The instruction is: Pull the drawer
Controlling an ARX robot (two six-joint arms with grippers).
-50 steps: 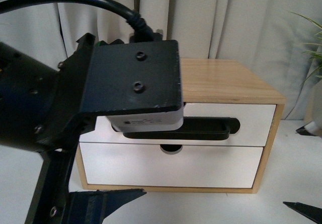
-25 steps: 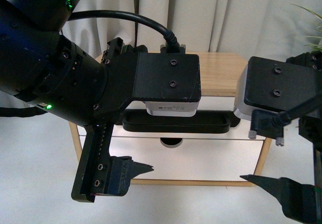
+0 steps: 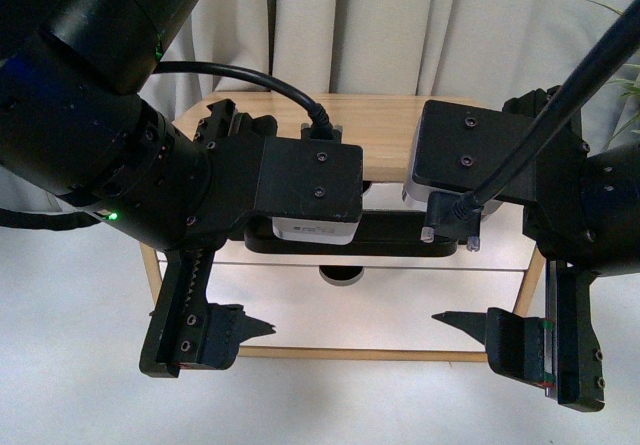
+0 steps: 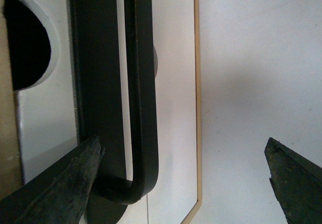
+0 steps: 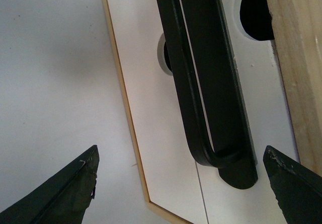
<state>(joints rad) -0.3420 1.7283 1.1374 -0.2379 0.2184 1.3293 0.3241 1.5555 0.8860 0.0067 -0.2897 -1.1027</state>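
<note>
The drawer (image 4: 37, 118) is the upper one in a wooden cabinet (image 3: 370, 125); it has a white front, a half-round notch (image 4: 25, 43) in its top edge and a long black bar handle (image 3: 385, 235). It looks closed. My left gripper (image 3: 272, 283) is open at the handle's left end (image 4: 143, 83), with one fingertip (image 4: 93, 148) beside the bar and the other out over the table. My right gripper (image 3: 440, 275) is open at the handle's right end (image 5: 186, 83), and its jaws straddle it without touching. Both upper fingers are hidden behind the wrist cameras in the front view.
Below sits a white drawer front (image 3: 380, 315) without a handle, with its own notch. The cabinet stands on a white table (image 3: 70, 365) before pale curtains (image 3: 400, 25). Plant leaves (image 3: 605, 10) show at the far right.
The left arm has drawn away from the camera and settled at the handle's left end. The right arm has come in from the right and moved left to the handle's right end.
</note>
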